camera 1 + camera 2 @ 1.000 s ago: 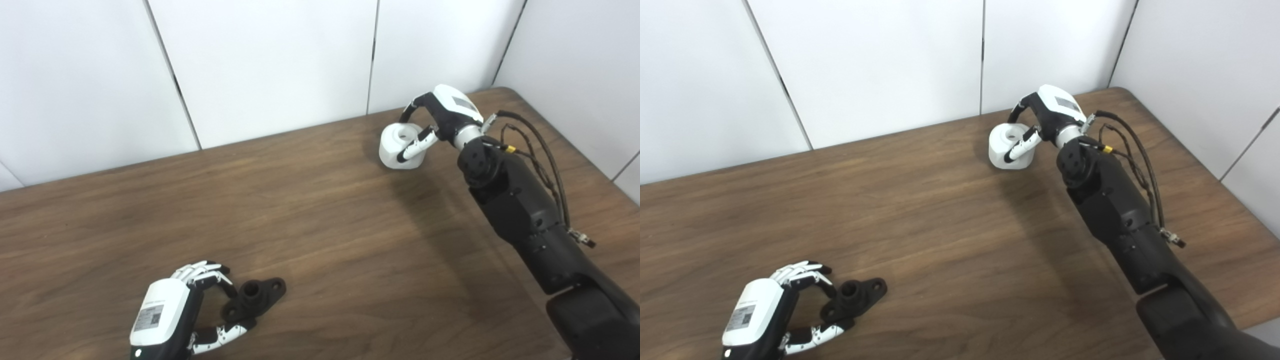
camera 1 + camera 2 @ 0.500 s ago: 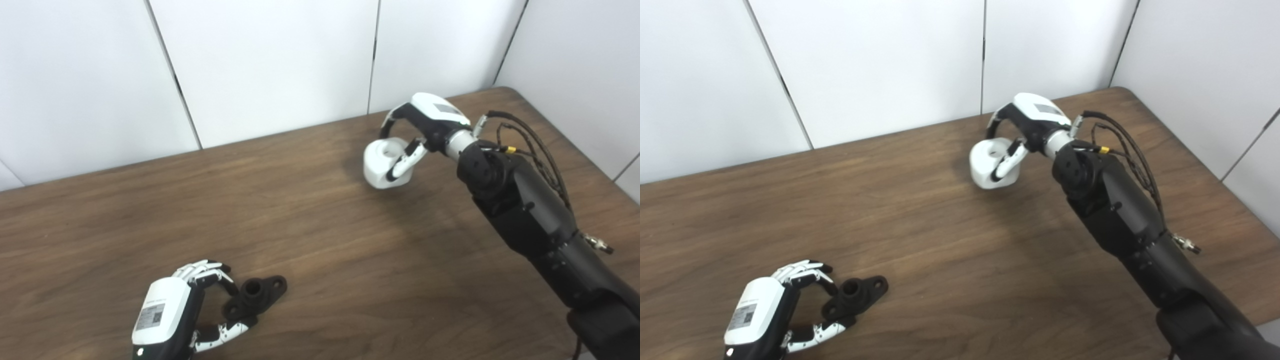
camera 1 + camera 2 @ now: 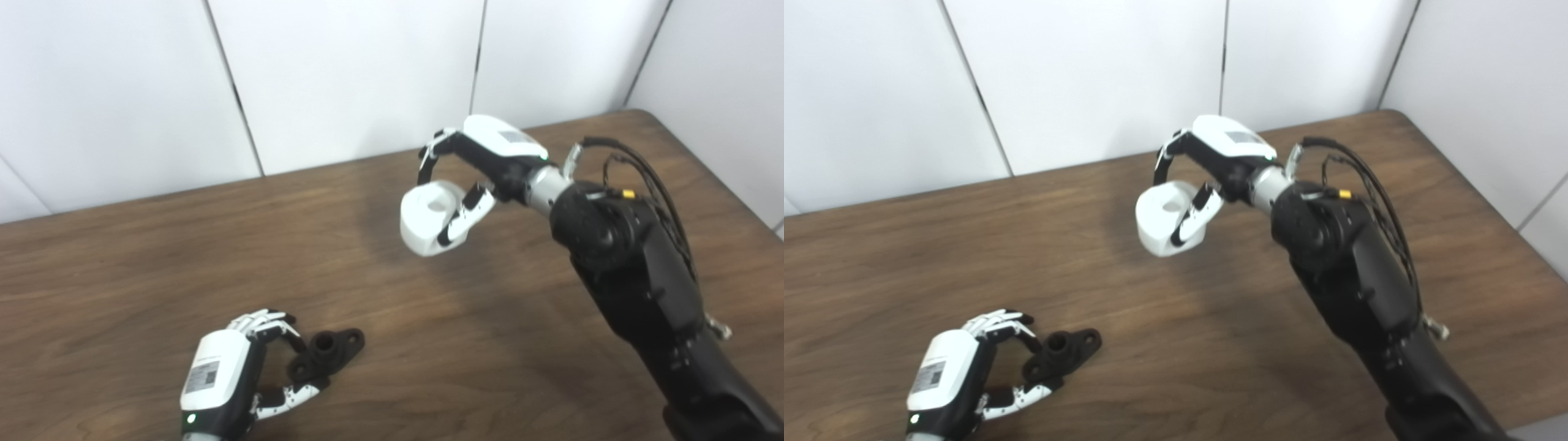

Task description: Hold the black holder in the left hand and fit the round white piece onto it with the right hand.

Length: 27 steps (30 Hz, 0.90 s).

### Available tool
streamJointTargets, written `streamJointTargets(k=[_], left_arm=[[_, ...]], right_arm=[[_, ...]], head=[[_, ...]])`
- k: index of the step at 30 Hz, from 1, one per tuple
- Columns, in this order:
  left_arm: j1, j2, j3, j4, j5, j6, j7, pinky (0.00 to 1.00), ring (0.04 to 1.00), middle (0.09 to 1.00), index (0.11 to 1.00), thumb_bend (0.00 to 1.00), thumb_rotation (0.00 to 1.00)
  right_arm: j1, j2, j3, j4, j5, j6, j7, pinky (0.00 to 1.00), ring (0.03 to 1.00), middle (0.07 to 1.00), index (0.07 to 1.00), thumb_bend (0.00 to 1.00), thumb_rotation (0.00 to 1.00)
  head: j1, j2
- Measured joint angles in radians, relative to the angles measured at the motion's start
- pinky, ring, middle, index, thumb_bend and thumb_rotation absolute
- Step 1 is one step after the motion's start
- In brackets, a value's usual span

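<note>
The black holder (image 3: 327, 353) lies flat on the wooden table (image 3: 122, 257) at the lower left, its round socket facing up. My left hand (image 3: 229, 376) curls around the holder's near end, fingers behind it and thumb in front, shut on it while it rests on the table. The round white piece (image 3: 427, 217), a thick disc with a centre hole, hangs in the air above the table's middle-right. My right hand (image 3: 484, 162) is shut on the round white piece, fingers over its far side and thumb across its front.
White wall panels (image 3: 343, 73) stand right behind the table's far edge. My black right forearm (image 3: 637, 288) with loose cables (image 3: 649, 177) crosses the table's right side. The table's right corner (image 3: 1387, 113) sits at the back right.
My right hand has lifted the white piece off the table and carried it left and nearer. The camera has shifted a little. My left hand stays on the holder.
</note>
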Motion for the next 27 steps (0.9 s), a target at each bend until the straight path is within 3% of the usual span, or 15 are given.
streamJointTargets(k=[5,14,27], left_arm=[[-0.005,-0.024,-0.016,-0.007,0.021,0.04,-0.01,0.86,0.833,0.761,0.486,0.52,0.06],[-0.006,-0.043,-0.039,-0.043,0.056,0.103,-0.051,0.88,0.84,0.764,0.487,0.52,0.06],[-0.009,-0.049,-0.049,-0.065,0.084,0.121,-0.085,0.87,0.837,0.761,0.486,0.52,0.06]], right_arm=[[0.005,0.03,0.047,-0.047,0.001,-0.002,0.014,0.93,0.914,0.796,0.484,0.52,0.14],[0.044,0.084,0.131,-0.065,-0.017,-0.004,0.026,0.96,0.922,0.809,0.484,0.52,0.14],[0.052,0.172,0.196,-0.057,-0.022,-0.005,0.008,0.99,0.928,0.812,0.483,0.52,0.14]], head=[[0.058,0.014],[0.098,0.041],[0.114,0.074]])
